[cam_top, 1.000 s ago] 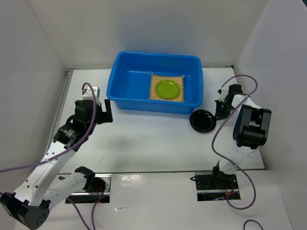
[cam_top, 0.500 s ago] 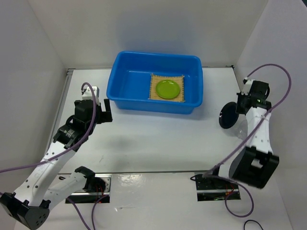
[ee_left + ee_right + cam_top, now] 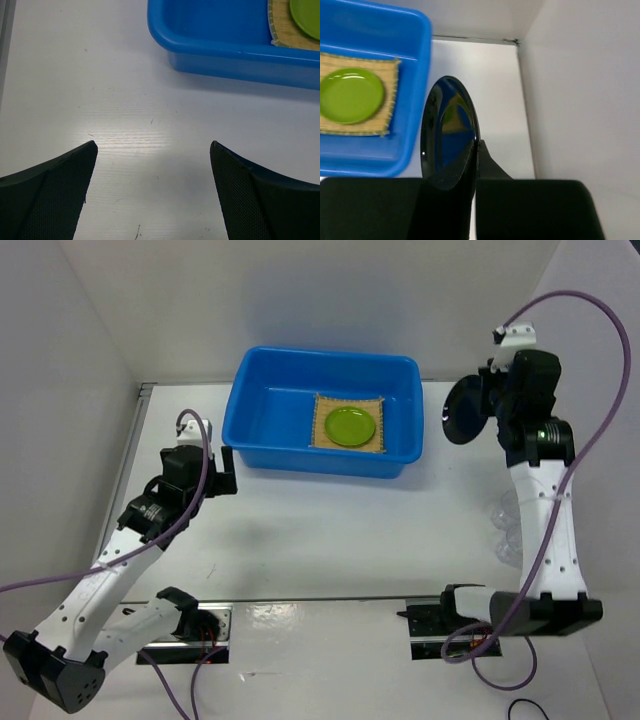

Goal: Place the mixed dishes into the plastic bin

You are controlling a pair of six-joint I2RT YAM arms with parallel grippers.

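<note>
Dishes half packed: the woven mat (image 3: 376, 406) lay flat on the floor of the blue bin (image 3: 320, 460), toward its right end, with the lime-green plate (image 3: 351, 426) resting on the mat's middle. My right gripper (image 3: 483, 405) held the black dish (image 3: 461, 410) on edge, pinching its rim, up in the air just off the bin's right end and outside its rim. Seen from my right wrist, the dish stood nearly upright, its glossy face turned toward the bin and mirroring the blue. My left gripper (image 3: 226, 472) hovered empty beside the bin's near-left corner, its fingers (image 3: 60, 185) spread wide over bare table (image 3: 320, 530). A faint clear shape, probably the cup (image 3: 503, 518), sat on the table well to the bin's right and nearer to me, half hidden by my right arm; the view was too washed out to be sure. By my reckoning two of the four pieces were in. The third was in hand and needed carrying over the rim and letting go. The cup was untouched.
</note>
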